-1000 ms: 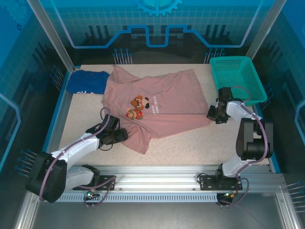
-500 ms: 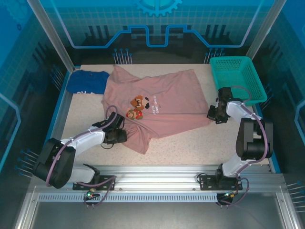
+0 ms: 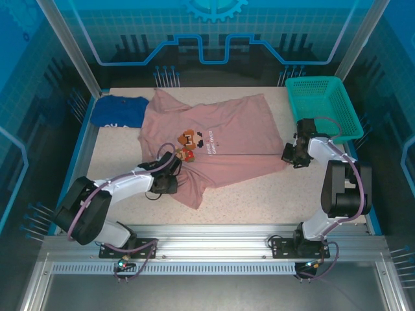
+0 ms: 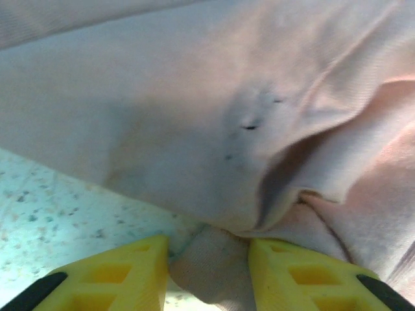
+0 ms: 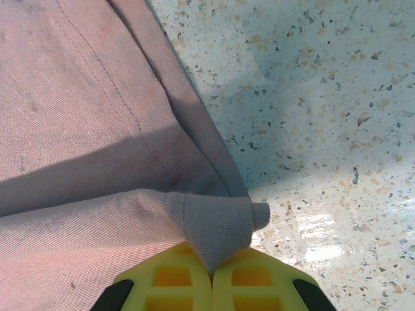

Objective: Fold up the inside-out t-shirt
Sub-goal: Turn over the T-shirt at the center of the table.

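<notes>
The inside-out t-shirt (image 3: 227,139), dusty pink with a small pixel print, lies spread across the middle of the table. My left gripper (image 3: 174,183) is at its near-left edge. In the left wrist view my left gripper (image 4: 209,272) is open, its yellow fingers (image 4: 123,275) standing either side of a bunched fold of the t-shirt (image 4: 194,116), with a thin gap on the left side. My right gripper (image 3: 287,155) is at the shirt's right edge. In the right wrist view my right gripper (image 5: 212,275) is shut on a pinched corner of the t-shirt (image 5: 78,129).
A dark blue folded garment (image 3: 118,111) lies at the back left, touching the shirt's sleeve. A teal basket (image 3: 322,103) stands at the back right. Bare speckled tabletop (image 3: 259,194) lies between the shirt and the near rail.
My left gripper has slid right along the table onto the shirt's near-left edge, and its jaws have narrowed around a fold. The right arm and shirt corner stay put.
</notes>
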You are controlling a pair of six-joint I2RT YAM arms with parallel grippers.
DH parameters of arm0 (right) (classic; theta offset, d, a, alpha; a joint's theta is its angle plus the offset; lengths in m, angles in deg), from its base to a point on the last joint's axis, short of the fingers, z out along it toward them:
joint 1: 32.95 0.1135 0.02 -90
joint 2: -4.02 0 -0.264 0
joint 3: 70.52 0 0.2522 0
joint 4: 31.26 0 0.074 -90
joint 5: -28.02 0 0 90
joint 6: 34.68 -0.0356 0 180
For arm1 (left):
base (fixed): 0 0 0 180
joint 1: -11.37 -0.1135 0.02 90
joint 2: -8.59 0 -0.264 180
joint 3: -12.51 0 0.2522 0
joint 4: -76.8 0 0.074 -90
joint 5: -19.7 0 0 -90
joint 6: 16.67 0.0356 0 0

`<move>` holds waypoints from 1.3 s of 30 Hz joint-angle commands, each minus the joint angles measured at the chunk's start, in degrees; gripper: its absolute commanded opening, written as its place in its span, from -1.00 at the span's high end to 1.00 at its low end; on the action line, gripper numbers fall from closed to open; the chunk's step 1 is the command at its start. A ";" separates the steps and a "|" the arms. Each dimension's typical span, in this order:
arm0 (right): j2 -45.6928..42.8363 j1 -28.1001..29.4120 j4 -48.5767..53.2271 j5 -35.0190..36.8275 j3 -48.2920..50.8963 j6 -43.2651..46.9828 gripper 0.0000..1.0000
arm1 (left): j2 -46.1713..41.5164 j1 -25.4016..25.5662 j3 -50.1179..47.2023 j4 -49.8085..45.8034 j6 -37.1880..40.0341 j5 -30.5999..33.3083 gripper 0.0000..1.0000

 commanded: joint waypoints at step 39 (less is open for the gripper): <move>-44.57 0.46 16.41 -5.06 -38.91 -2.03 1.00 | -47.52 -7.32 45.15 4.23 12.26 7.74 1.00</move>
